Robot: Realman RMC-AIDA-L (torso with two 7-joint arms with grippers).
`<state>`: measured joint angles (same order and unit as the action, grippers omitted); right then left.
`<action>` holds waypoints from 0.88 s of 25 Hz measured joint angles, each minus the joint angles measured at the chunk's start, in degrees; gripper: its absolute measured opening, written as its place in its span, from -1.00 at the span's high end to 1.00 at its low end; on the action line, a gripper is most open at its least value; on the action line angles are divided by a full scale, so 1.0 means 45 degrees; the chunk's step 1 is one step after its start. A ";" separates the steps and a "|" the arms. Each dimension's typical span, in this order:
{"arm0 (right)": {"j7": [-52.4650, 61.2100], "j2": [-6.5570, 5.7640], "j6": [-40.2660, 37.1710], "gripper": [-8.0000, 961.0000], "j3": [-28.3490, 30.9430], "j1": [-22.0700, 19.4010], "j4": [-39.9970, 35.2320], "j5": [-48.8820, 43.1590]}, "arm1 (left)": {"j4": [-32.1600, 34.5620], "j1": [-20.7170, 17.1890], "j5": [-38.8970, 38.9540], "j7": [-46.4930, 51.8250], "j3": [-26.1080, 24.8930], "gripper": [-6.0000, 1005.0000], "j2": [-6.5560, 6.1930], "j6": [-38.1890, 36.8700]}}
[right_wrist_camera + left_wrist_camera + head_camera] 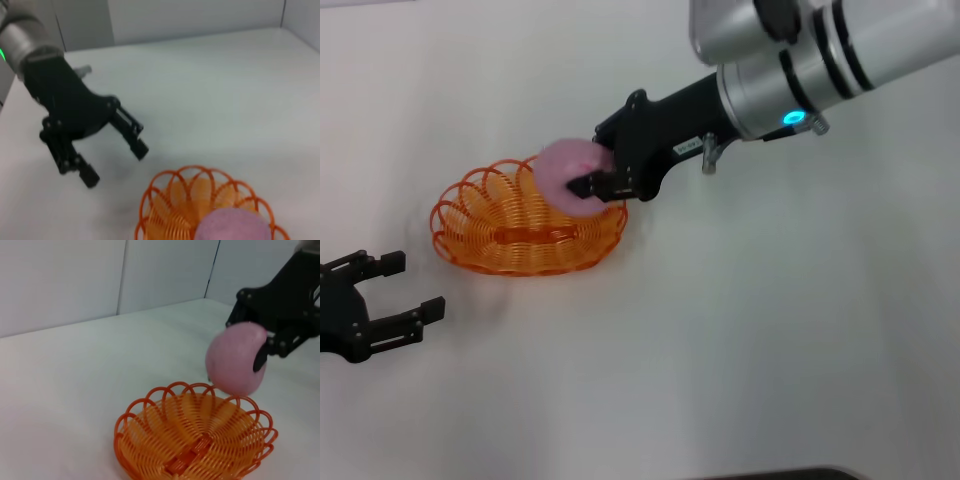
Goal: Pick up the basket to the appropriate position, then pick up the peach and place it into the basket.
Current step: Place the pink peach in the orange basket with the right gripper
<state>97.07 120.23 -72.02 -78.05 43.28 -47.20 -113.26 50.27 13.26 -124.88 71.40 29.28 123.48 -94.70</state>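
Left tool (398, 290): black, sitting lower than the right tool at the near left of the white desk (770, 340), its two fingers spread wide and holding nothing, pointing toward the right, well apart from the basket's near left rim.
Oval orange wire basket (525, 230): resting upright on the desk, open side up, its long axis running left to right across the head view, scalloped loops ringing the rim.
Round matte pink peach (570, 172): being held over the far right end of the basket, just above the rim; too round to show any long axis or pointing direction.
Right tool (592, 172): black, reaching in from the upper right on a silver arm and pointing left toward the basket, its fingers closing on the peach from opposite sides.
Left wrist view: showing the basket (195, 440) from the side, with the peach (235, 357) hanging clear above the rim and one black finger (261, 356) pressing on its flank, a gap the head view is not making plain.
Right wrist view: looking down past the peach (232, 225) into the basket (200, 197), and showing the left tool (116, 162) farther off with its fingers parted, standing apart from the basket on bare desk (225, 90).
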 joint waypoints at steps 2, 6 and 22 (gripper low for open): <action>-0.0056 0.0009 0.0269 0.31 -0.0285 0.0083 0.0332 0.0002 | 0.0001 0.0002 -0.0001 -0.0014 -0.0005 -0.61 0.0000 0.0000; -0.0102 0.0018 0.0684 0.30 -0.0637 0.0241 0.0936 0.0008 | 0.0001 0.0002 -0.0002 -0.0023 -0.0005 -0.61 0.0000 0.0000; -0.0216 0.0021 0.0925 0.25 -0.0702 0.0282 0.1170 0.0072 | 0.0000 0.0014 -0.0002 0.0005 -0.0024 -0.61 -0.0019 -0.0011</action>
<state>96.10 120.32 -67.85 -81.21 44.55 -41.94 -112.94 50.27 13.33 -124.89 71.42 29.17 123.40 -94.75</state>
